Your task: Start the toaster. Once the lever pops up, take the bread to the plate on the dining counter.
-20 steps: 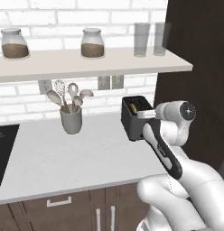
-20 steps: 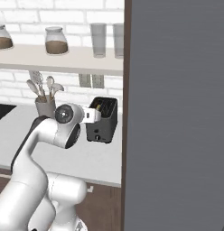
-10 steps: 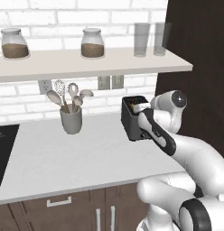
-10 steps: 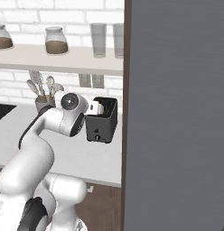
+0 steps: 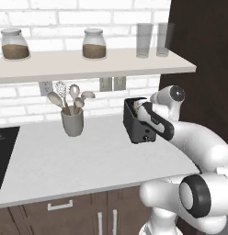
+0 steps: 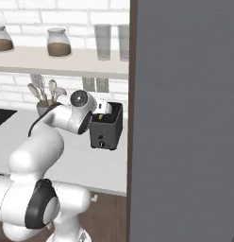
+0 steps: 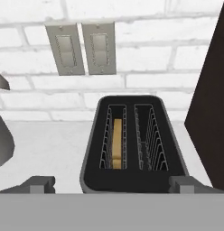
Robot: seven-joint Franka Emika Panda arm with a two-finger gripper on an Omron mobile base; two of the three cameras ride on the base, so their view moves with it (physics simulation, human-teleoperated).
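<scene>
The boxy dark-grey two-slot toaster (image 7: 134,144) stands on the white surface (image 5: 88,160) by the brick wall, with the tan slice of bread (image 7: 117,143) sunk upright in its left slot in the hand view. The gripper (image 7: 111,184) hovers just above, its jaws spread wide and empty. The slice looks light, stiff and crumbly, best pinched gently across its flat faces at the top edge.

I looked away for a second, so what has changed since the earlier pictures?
The arm swung forward and brought the open gripper over the toaster; nothing was taken hold of or let go. The bread sits in a toaster slot. The toaster, the utensil cup and the shelf jars stayed put.
</scene>
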